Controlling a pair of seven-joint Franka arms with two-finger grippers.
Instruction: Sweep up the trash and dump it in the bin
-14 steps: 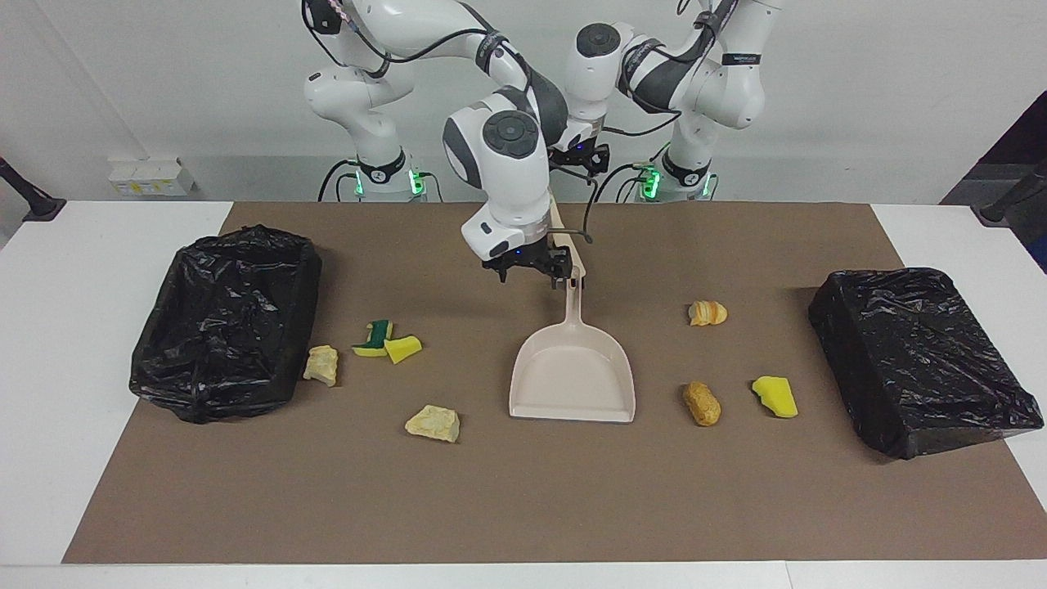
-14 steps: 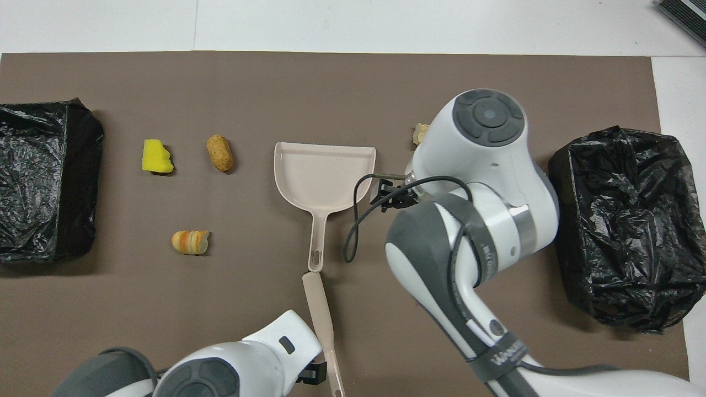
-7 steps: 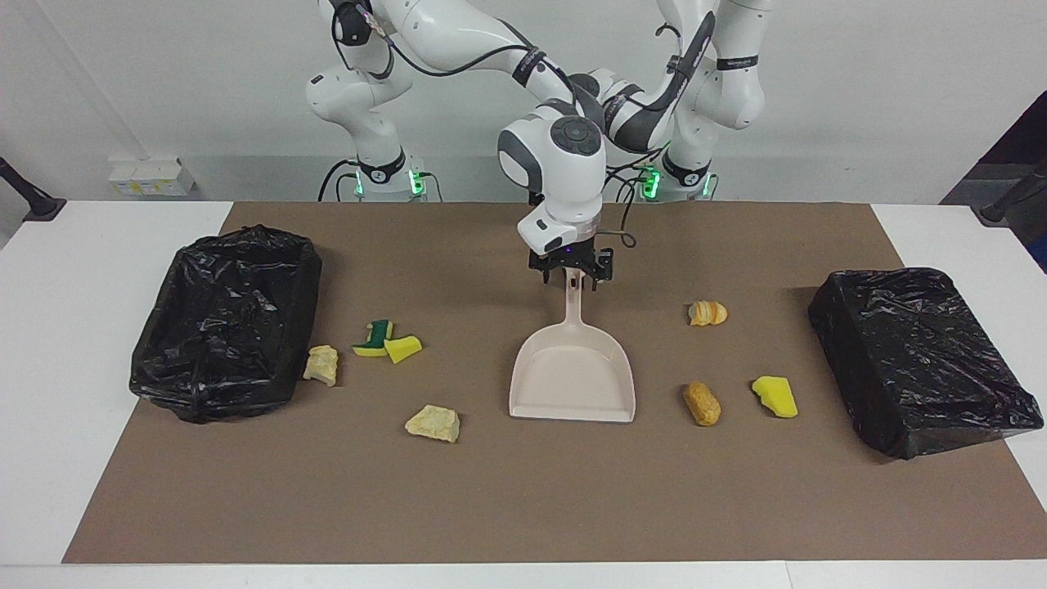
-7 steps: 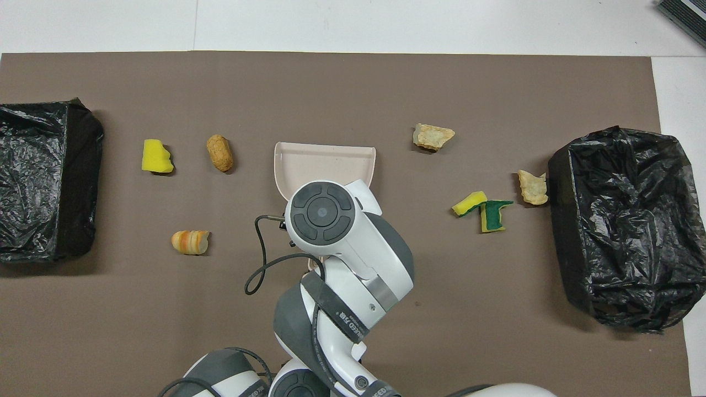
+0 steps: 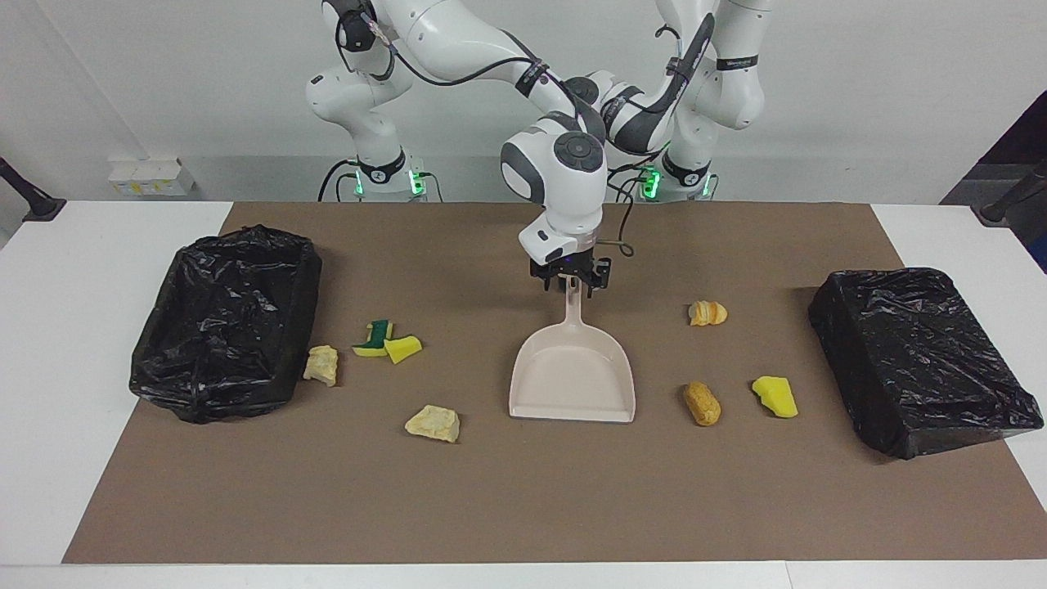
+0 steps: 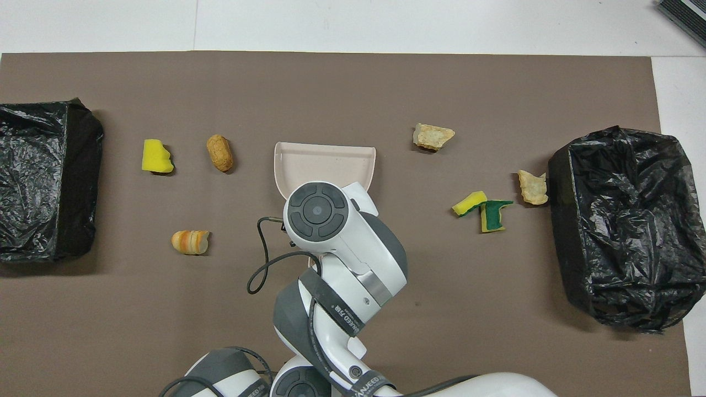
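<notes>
My right gripper [image 5: 570, 282] is down at the end of the beige dustpan's handle, open, one finger on each side. The dustpan [image 5: 572, 378] [image 6: 326, 159] lies flat mid-table, its mouth pointing away from the robots. Several trash scraps lie on the mat. Toward the right arm's end are two pale lumps [image 5: 321, 364] [image 5: 433, 423], a green-and-yellow sponge [image 5: 376, 335] and a yellow chunk [image 5: 402, 348]. Toward the left arm's end are two bread pieces [image 5: 707, 312] [image 5: 702, 403] and a yellow sponge [image 5: 775, 397]. My left gripper is shut and hidden by the right arm.
A black-bagged bin [image 5: 229, 319] [image 6: 623, 226] stands at the right arm's end, with a pale lump against it. A second one [image 5: 916, 360] [image 6: 44, 182] stands at the left arm's end. The brown mat [image 5: 523, 499] covers the table's middle. The right arm's wrist [image 6: 325, 215] covers the dustpan's handle from above.
The right gripper swung from beside the dustpan's handle to over its end and dropped onto it. The left gripper and the beige brush handle near it went out of sight.
</notes>
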